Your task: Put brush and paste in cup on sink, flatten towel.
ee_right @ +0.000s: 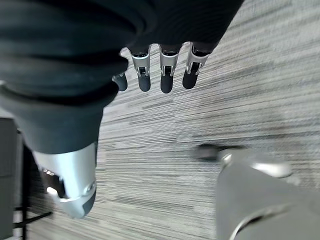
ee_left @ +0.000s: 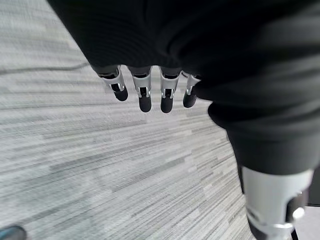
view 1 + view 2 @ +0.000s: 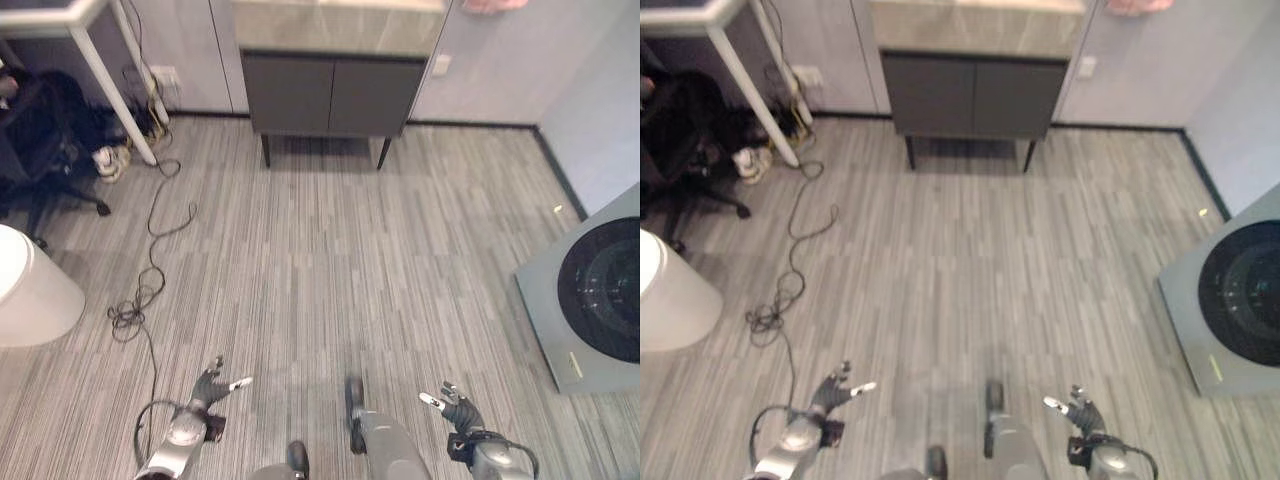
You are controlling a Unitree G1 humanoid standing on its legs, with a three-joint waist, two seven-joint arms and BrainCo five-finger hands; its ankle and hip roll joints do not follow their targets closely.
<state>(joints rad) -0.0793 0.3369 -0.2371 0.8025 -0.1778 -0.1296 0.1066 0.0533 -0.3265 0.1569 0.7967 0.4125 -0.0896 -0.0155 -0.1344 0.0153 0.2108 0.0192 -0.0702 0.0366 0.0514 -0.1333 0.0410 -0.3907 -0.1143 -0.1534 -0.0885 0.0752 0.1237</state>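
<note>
A grey sink cabinet [image 3: 333, 92] with a pale stone top [image 3: 340, 25] stands against the far wall, well ahead of me. A pink cloth [image 3: 493, 5] hangs at the top right, by the wall. My left hand [image 3: 208, 387] is low at the bottom left, fingers relaxed and open, holding nothing. My right hand [image 3: 456, 408] is low at the bottom right, open and holding nothing too. In the wrist views the left fingers [image 2: 144, 95] and the right fingers [image 1: 165, 75] hang straight above striped grey floor.
A washing machine [image 3: 592, 295] stands at the right. A white rounded fixture [image 3: 30, 290] sits at the left edge. A black office chair [image 3: 45, 140] and a white table leg [image 3: 110, 75] are at the far left, with a cable [image 3: 150, 250] trailing over the floor.
</note>
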